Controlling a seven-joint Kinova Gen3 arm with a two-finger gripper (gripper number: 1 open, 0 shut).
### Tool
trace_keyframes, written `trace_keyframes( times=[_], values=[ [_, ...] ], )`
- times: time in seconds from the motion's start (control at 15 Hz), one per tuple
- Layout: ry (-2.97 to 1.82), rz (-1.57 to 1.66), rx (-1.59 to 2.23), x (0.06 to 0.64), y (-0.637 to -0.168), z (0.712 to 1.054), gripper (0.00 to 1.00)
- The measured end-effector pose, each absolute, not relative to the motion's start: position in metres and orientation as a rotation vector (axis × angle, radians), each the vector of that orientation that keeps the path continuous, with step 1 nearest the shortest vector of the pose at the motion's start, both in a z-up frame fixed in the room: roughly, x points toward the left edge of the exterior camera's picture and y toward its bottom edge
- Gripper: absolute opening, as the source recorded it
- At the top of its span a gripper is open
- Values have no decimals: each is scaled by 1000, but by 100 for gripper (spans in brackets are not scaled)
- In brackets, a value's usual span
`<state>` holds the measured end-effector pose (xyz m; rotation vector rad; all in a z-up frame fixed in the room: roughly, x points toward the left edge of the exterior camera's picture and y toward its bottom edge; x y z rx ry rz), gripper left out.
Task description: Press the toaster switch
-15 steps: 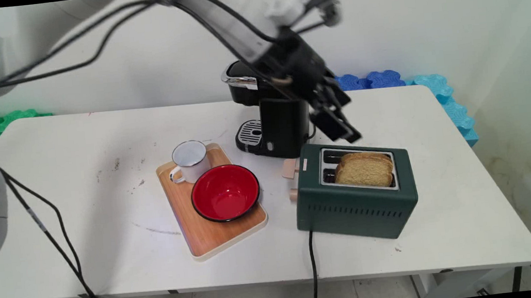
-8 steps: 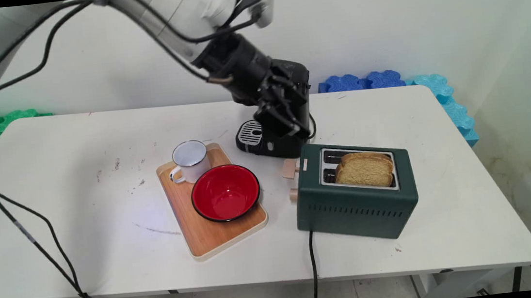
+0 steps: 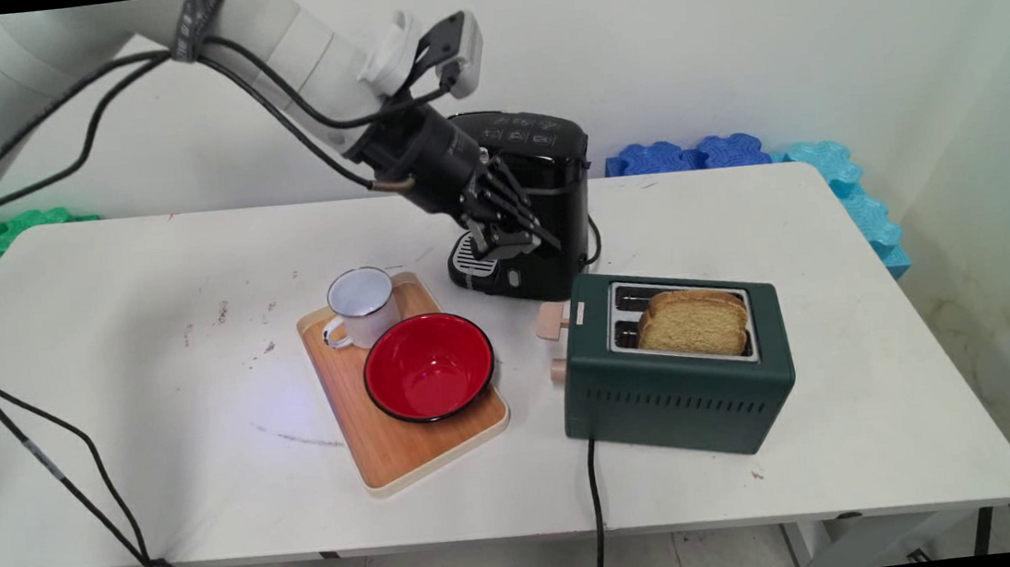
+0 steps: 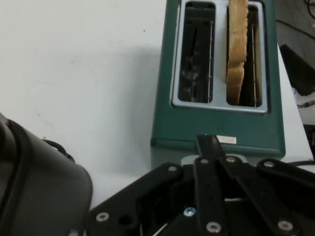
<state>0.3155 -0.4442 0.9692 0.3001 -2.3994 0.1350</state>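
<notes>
Robot test lab staged as kitchen: white table (image 3: 165,501) against bare wall, foam mats (image 3: 733,150) behind, toaster (image 3: 678,396), coffee machine (image 3: 543,196), cabled arm (image 3: 259,38).

We see the black gripper (image 3: 515,238) hanging in front of the black coffee machine (image 3: 536,216), just above its drip grille. To the right stands a green toaster (image 3: 676,378) with a slice of toast (image 3: 692,323) upright in its near slot. Left of the toaster, a wooden tray (image 3: 391,452) carries a white mug (image 3: 362,305) and a red bowl (image 3: 429,366), which stand side by side. All rest on the white table (image 3: 155,400).
</notes>
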Motion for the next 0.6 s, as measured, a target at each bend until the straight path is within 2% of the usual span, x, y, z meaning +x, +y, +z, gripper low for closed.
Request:
trace_keyframes(
  times=[0.6],
  values=[
    [-2424,76,301,317,-450,930,0]
  ],
)
